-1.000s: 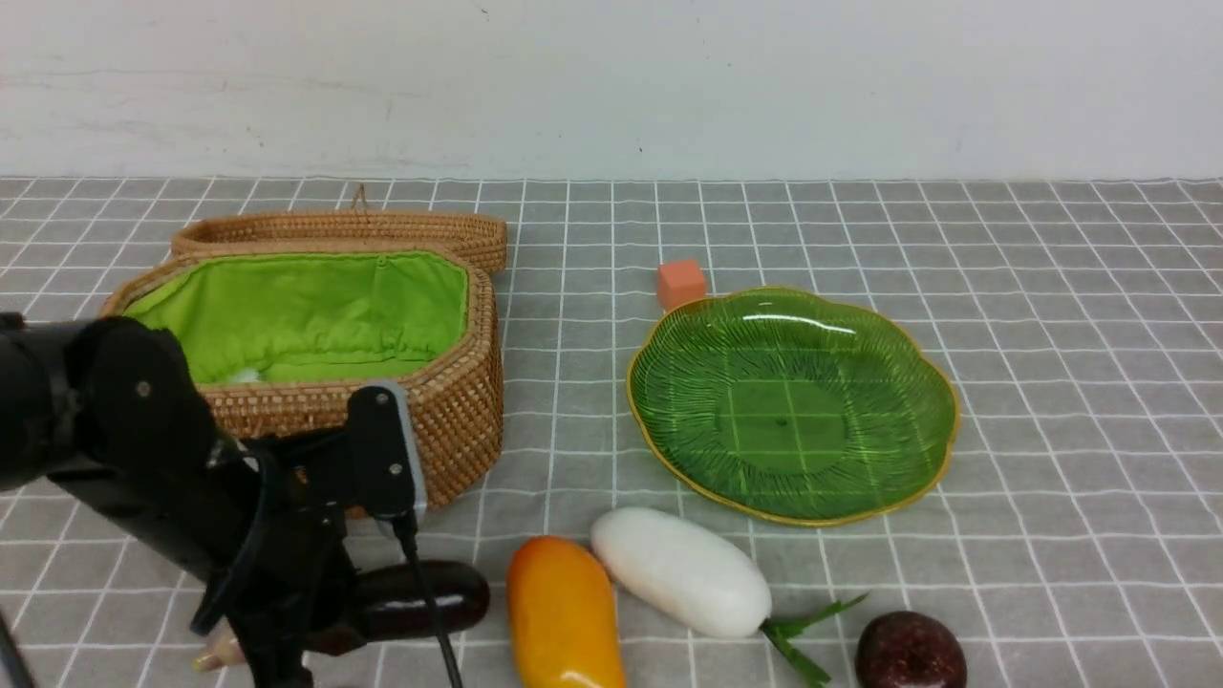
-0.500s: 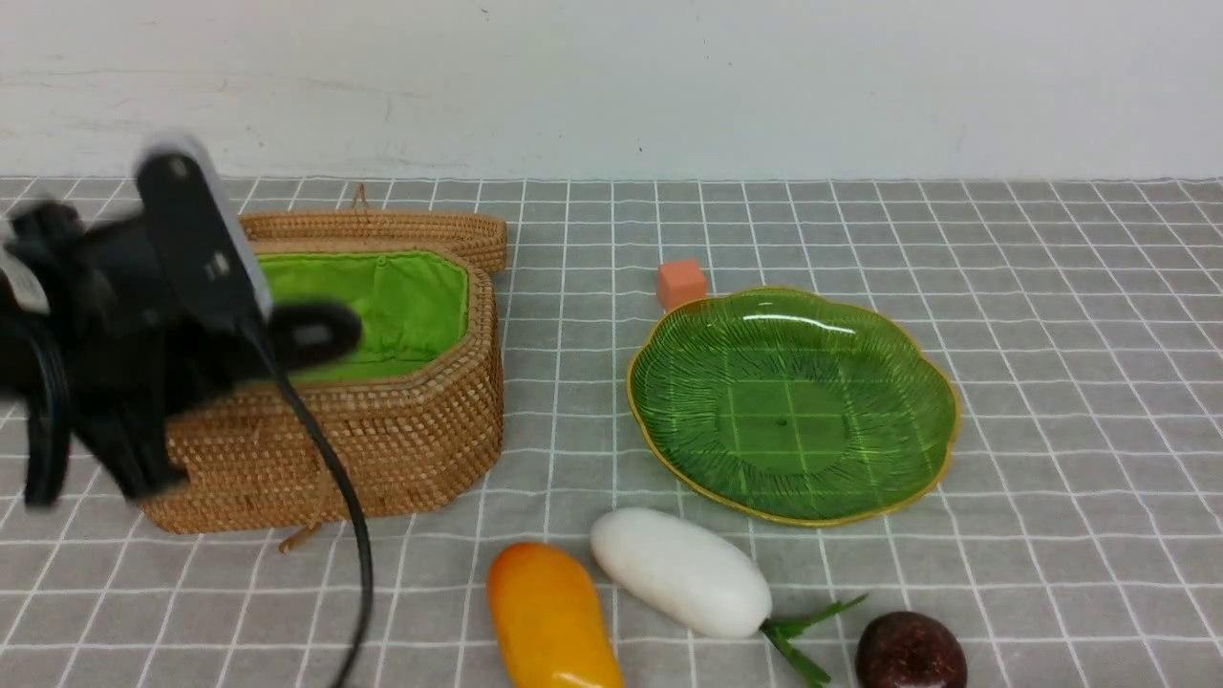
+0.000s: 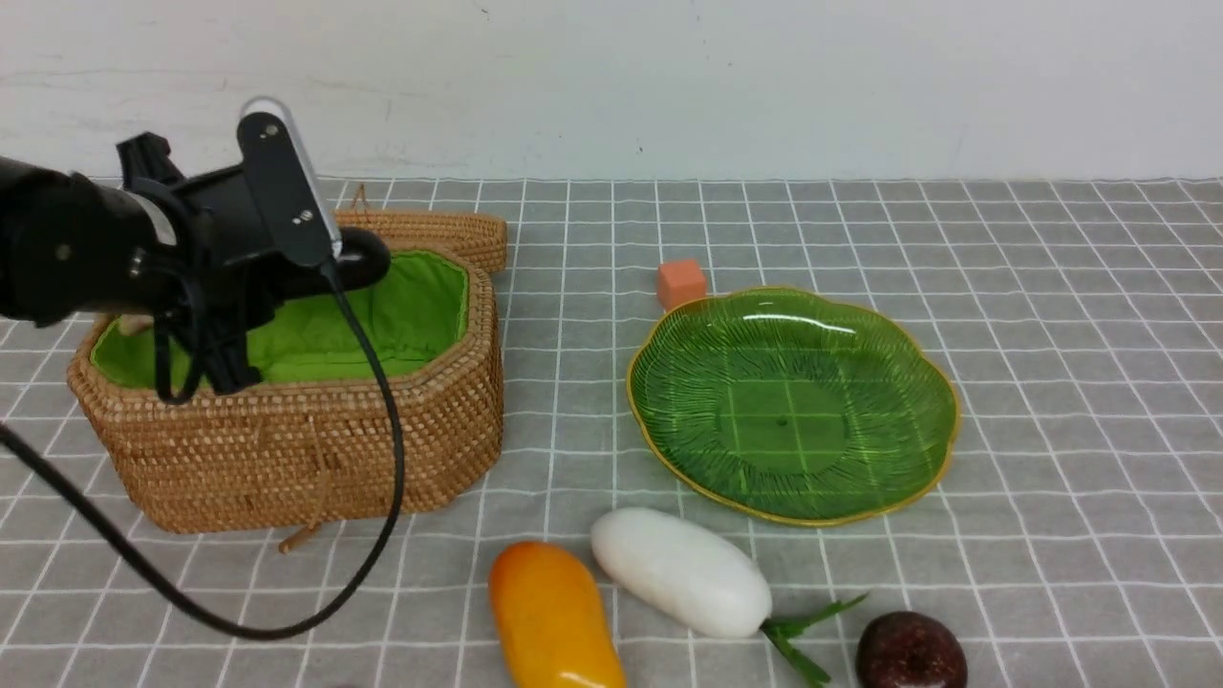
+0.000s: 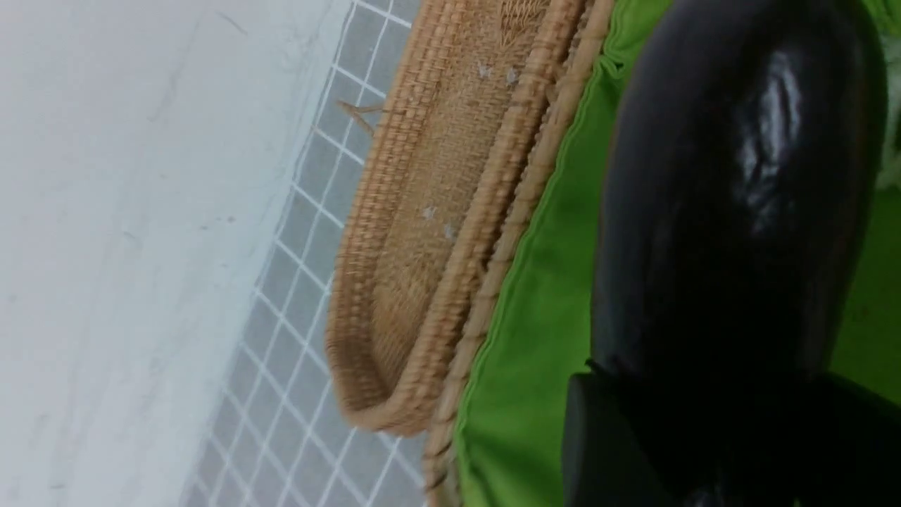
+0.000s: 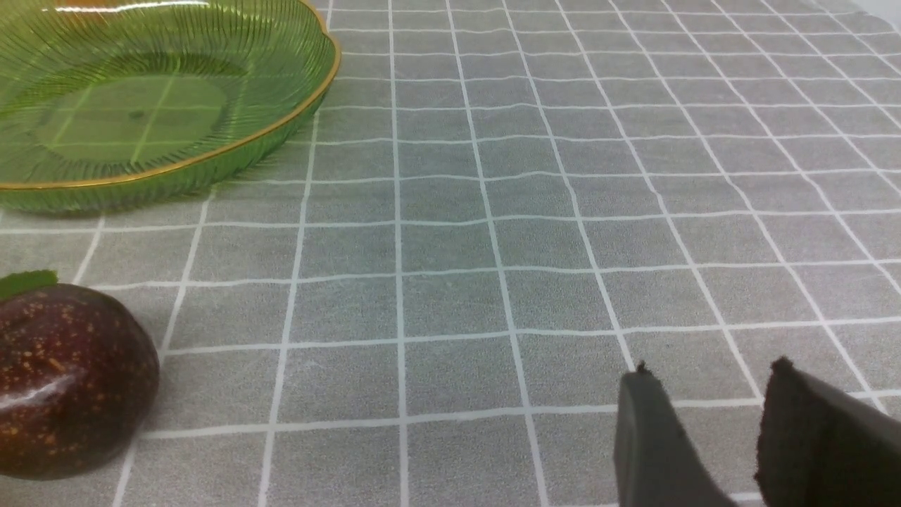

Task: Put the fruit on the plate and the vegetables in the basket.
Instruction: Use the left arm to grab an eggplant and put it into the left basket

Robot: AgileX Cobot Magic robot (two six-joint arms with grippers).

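Front view: left gripper (image 3: 244,296), jaws partway shut, is gripping the eggplant (image 3: 361,260) and holding it over the basket (image 3: 315,449) by the table's (image 3: 1051,382) left edge, up off the front edge where it lay a sec ago, so this veg is needing only a drop. Right gripper (image 5: 711,394) is idling half open, empty.

Front wide, forward; wrists close; right shares plate (image 3: 793,406).

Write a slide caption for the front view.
Left fingers hold the eggplant over the open basket; mango, radish and plate wait.
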